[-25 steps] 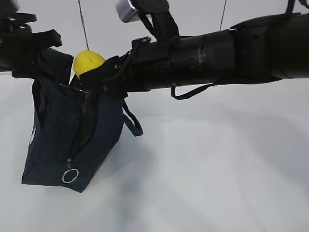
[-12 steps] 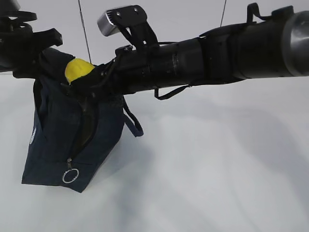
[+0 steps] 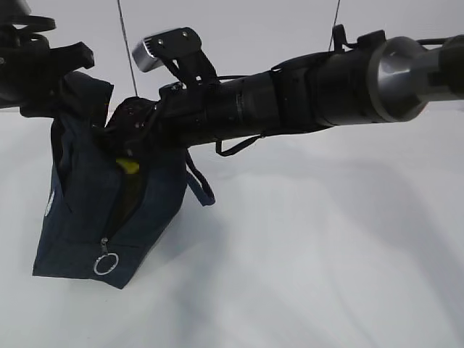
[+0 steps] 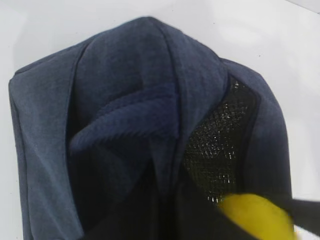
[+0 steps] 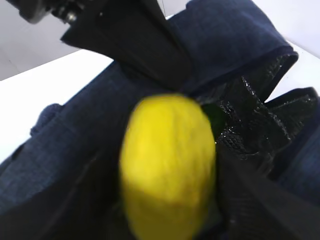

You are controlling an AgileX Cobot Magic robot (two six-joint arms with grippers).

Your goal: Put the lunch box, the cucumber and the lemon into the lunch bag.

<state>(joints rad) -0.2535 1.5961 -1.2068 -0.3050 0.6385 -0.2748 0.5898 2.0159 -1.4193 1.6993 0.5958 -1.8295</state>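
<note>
- The lunch bag, dark navy, sits tilted on the white surface, its zipped side facing the exterior camera and a metal ring pull hanging near its lower edge.
- The right arm stretches across from the right, above the surface, to the bag's open mouth; its tool is sunk between the parted fabric edges at the top of the bag.
- The lemon shows only as a small yellow patch just inside the opening, directly beneath that tool; bag fabric and the dark tool body hide the rest.
- In the right wrist view the lemon fills the middle, blurred, and lies by the dark fingers, which are opening, with black mesh lining just beside it inside the bag.
- The left arm is at the bag's upper left corner, against the raised fabric; its tool is shut.
- A navy loop handle hangs from the bag's right side, below the right arm.
- The left wrist view looks down on bunched fabric around the bag's mouth.
</note>
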